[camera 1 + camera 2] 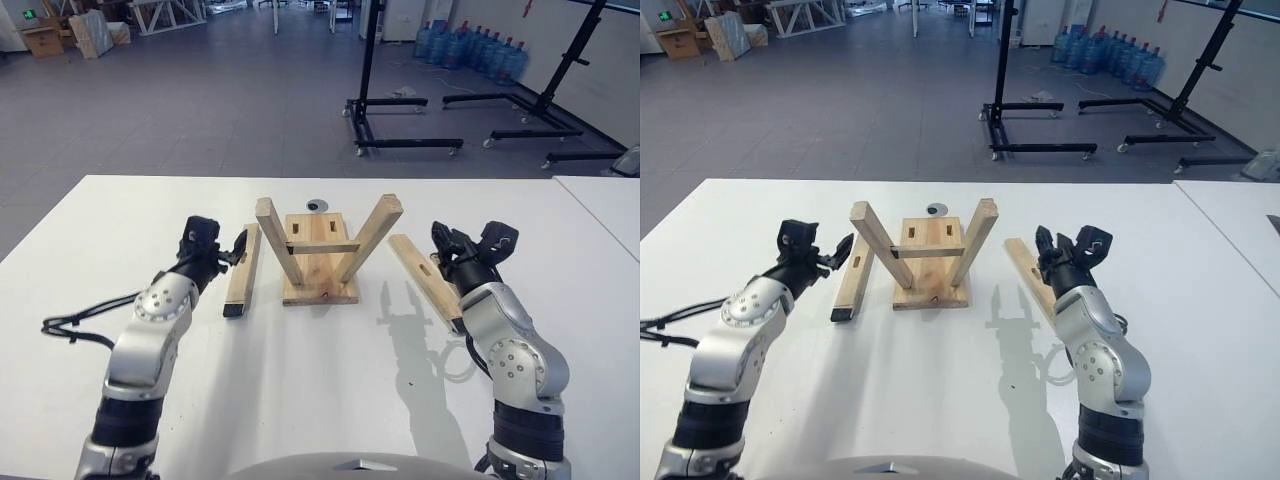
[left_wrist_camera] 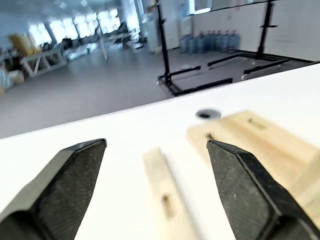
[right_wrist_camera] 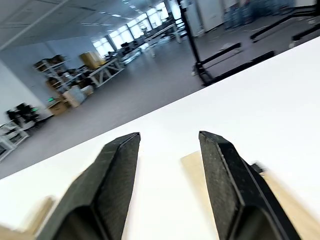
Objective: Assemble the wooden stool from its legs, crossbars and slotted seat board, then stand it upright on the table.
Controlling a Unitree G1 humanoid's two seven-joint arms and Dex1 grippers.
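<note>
The seat board (image 1: 320, 272) lies flat in the middle of the table (image 1: 300, 400). Two legs stand in it, and both lean outward like a V: one to the left (image 1: 278, 240), one to the right (image 1: 368, 238). A crossbar (image 1: 322, 248) joins these two legs about halfway up.

A loose leg (image 1: 241, 275) lies flat just beside the board on its left, and another loose leg (image 1: 420, 272) lies on its right.

The left gripper (image 2: 156, 145) is near the left loose leg, its fingers wide apart and holding nothing. The right gripper (image 3: 170, 135) is over the right loose leg, also spread and empty.

Behind the board there is a small round hole (image 1: 318, 204) in the table.
</note>
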